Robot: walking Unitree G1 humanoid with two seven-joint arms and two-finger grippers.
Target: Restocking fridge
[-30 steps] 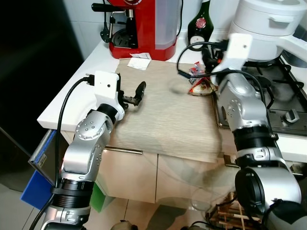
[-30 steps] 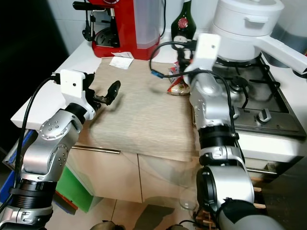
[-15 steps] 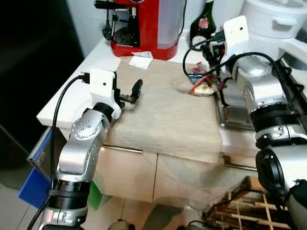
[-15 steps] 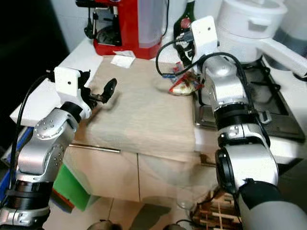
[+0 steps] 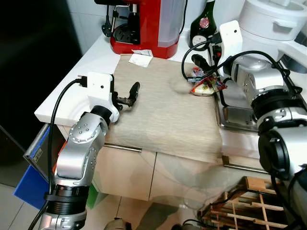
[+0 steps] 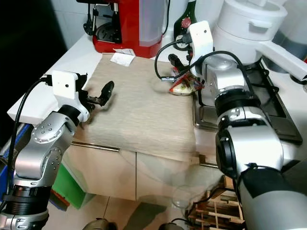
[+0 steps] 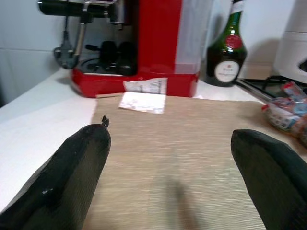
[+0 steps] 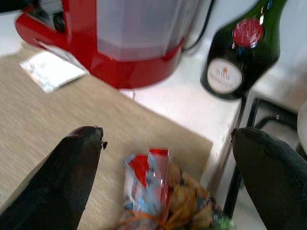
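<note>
The right hand [image 8: 163, 158], fingers spread wide, hovers just above the crinkly red-and-blue snack bag [image 8: 163, 196], seemingly lined up to straddle it. The bag lies on the beige woven mat [image 5: 163, 115] covering the table, near its edge beside the steel hob [image 5: 240, 117]. The left hand [image 5: 128, 96], also open, hangs over the mat's opposite side, empty.

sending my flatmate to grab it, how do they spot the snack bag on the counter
Find the red coffee machine at the back of the white counter. On the beige mat before it, the snack bag lies at the far corner by the stove: small, crinkly, red and blue, below the right gripper.
</note>
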